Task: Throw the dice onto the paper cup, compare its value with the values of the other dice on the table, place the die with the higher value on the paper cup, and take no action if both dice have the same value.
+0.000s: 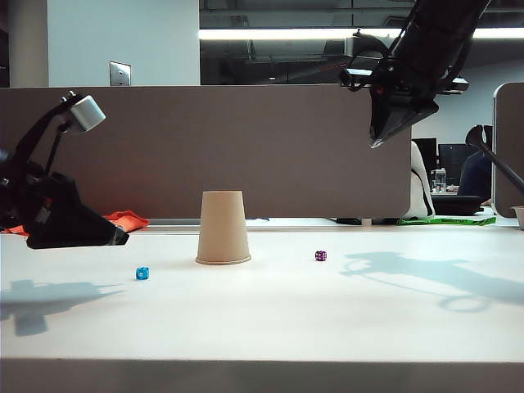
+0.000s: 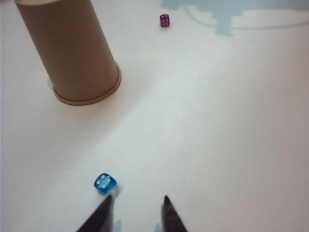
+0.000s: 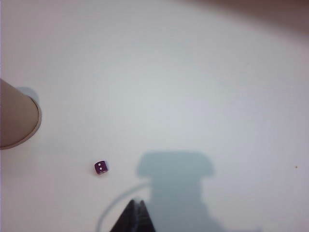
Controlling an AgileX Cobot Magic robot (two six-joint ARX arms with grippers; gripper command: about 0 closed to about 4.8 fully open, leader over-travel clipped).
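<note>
The tan paper cup [image 1: 223, 228] stands upside down in the middle of the white table. A tiny light blue die [image 1: 142, 273] lies to its left, and a tiny dark purple die [image 1: 321, 255] lies to its right. My left gripper [image 1: 115, 238] hovers low at the left, short of the blue die. In the left wrist view this gripper [image 2: 136, 199] is open, with the blue die [image 2: 105, 183] just beyond one fingertip and outside the gap. My right gripper [image 1: 378, 141] hangs high at the upper right. In the right wrist view it [image 3: 136, 201] is shut and empty, above the purple die [image 3: 100, 167].
A brown partition wall [image 1: 205, 147] runs behind the table. An orange cloth [image 1: 124, 219] lies at the back left by the partition. The table's front edge [image 1: 262, 360] is near the camera. Arm shadows fall on the tabletop at left and right.
</note>
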